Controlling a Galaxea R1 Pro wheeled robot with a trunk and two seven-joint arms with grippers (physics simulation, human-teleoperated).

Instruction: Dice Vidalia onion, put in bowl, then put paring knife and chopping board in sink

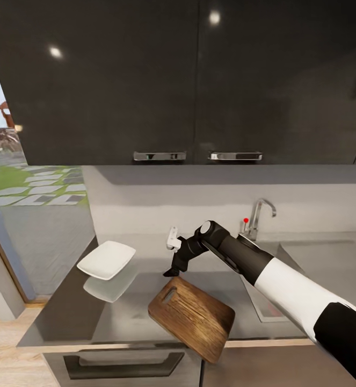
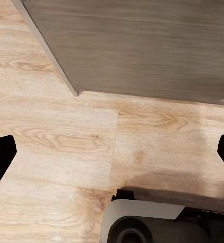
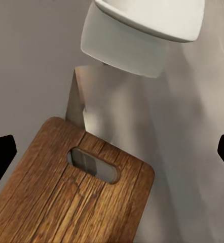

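right gripper point(image 1: 173, 267) spread, empty, above chopping board point(image 1: 193, 317) | board overhangs countertop point(image 1: 124, 317) edge, easing grasp | left gripper point(image 2: 112, 152) spread, idle

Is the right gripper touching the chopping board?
Apart. In the right wrist view the right gripper has its jaws spread wide, with the chopping board lying lower between them, not at either tip.

Dark brown wood-grain chopping board point(image 1: 194, 317) is sitting on the glossy grey countertop point(image 1: 70, 306), white bowl point(image 1: 106, 259) beside it, dark-grey cabinets point(image 1: 145, 80) overhead, black-and-white arm point(image 1: 274, 274) showing.
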